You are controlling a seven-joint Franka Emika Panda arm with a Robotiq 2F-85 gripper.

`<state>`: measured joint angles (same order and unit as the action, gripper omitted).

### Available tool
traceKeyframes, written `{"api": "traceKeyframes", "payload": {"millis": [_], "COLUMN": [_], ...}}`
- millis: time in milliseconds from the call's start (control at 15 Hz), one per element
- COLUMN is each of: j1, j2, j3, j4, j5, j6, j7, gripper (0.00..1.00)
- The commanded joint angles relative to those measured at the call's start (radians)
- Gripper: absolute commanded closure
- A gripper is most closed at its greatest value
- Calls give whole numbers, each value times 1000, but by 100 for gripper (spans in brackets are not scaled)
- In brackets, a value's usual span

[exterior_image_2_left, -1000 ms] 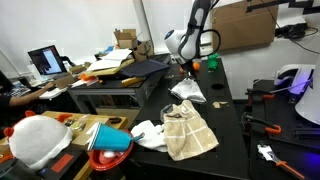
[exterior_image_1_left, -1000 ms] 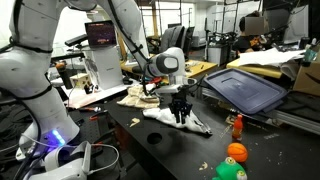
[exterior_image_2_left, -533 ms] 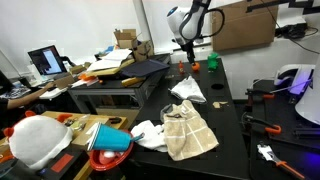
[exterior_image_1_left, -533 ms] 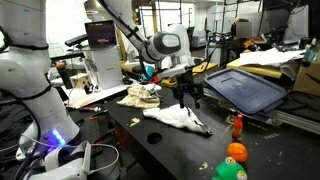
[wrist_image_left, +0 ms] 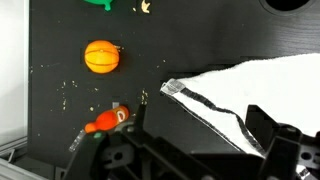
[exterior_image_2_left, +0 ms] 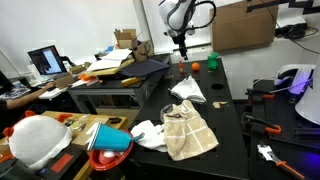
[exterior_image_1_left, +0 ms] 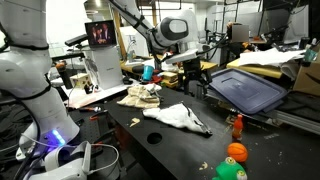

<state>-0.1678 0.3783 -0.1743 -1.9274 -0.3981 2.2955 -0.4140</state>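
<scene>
While you hold the arm up, pincer [exterior_image_1_left: 197, 90]: jaws spread wide, nothing btw them.
Height: well above counter [exterior_image_1_left: 150, 140], touching nothing in both exterior views.
Cloth [exterior_image_1_left: 178, 117]: white, crumpled, lying flat on the black counter, below pincer & apart from it.
Wrist view: you see the cloth [wrist_image_left: 260, 85] from above. Its dark-trimmed edge runs under the fingers [wrist_image_left: 265, 130], w/ bare counter on the other side.
Orange ball [wrist_image_left: 101, 57]: on counter, beside cloth, not touching it.
Orange-red thing [wrist_image_left: 108, 121]: small, near ball, just by one finger in wrist view. It's a bottle.
Green thing [wrist_image_left: 98, 3]: cut off at frame edge, past the ball.
Beige cloth [exterior_image_2_left: 190, 130]: further along counter, well apart from pincer.
</scene>
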Motion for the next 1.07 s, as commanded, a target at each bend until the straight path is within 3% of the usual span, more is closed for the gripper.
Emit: {"api": "traceKeyframes", "payload": {"millis": [0,400,1000], "j1": [-32,-77,-144], "j2": [76,235,425], "j3": [44,77,107], "j4": [140,350,505], "j5": [63,107,157], "j6": [-121,-278,-266], "j7": [-113,-258,-377], "gripper": [0,0,0]}}
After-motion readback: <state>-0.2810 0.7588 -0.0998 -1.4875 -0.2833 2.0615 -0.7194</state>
